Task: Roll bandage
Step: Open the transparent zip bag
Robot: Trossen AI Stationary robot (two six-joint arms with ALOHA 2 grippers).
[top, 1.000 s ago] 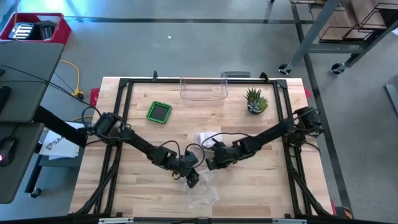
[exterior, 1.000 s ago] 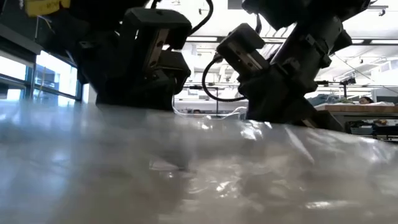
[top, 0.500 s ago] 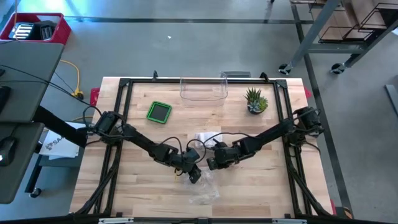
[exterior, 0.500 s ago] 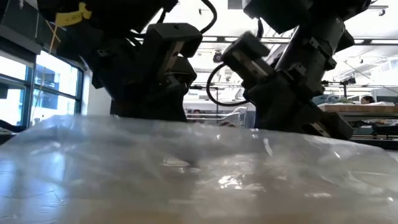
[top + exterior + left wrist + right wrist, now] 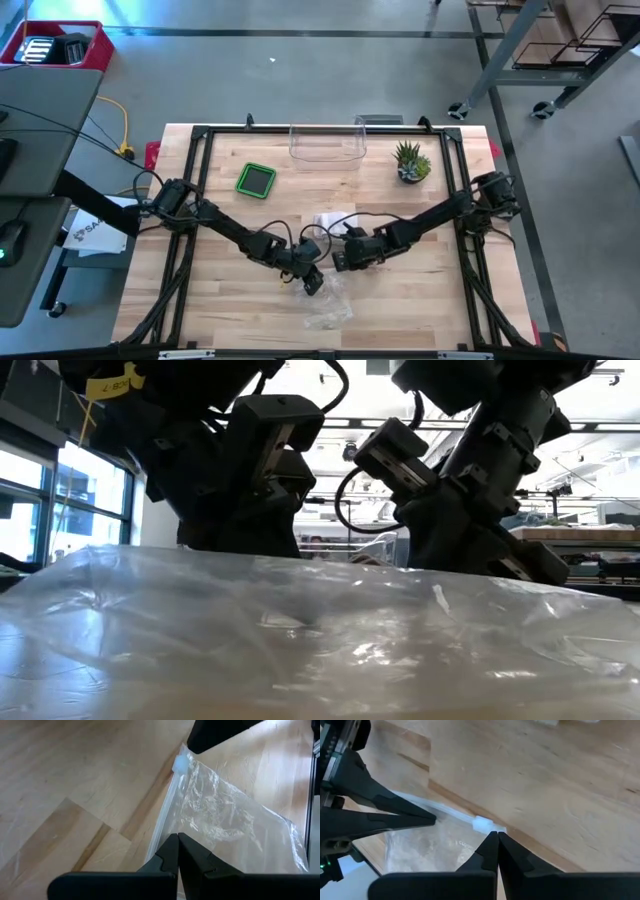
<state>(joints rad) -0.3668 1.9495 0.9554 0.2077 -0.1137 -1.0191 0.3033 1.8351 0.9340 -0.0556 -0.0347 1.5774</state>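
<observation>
**Both grippers pinched on plastic bag, mid-table**

Clear plastic bag (image 5: 326,305) lay flat on the wooden table (image 5: 420,300), near the front edge; whether anything was inside, can't tell. Folded white cloth, likely the bandage, just behind the grippers. Clear bin (image 5: 327,144) at the back edge, contents not visible. Green box (image 5: 256,180) and small plant (image 5: 411,161) sat well apart from the bag.

Left gripper (image 5: 177,841) fully closed, fingers together at the bag's zip edge. Right gripper (image 5: 497,839) likewise closed, just beside the white zip slider (image 5: 482,824). Both met at the table's centre; bare wood open to L and R of the bag.
</observation>
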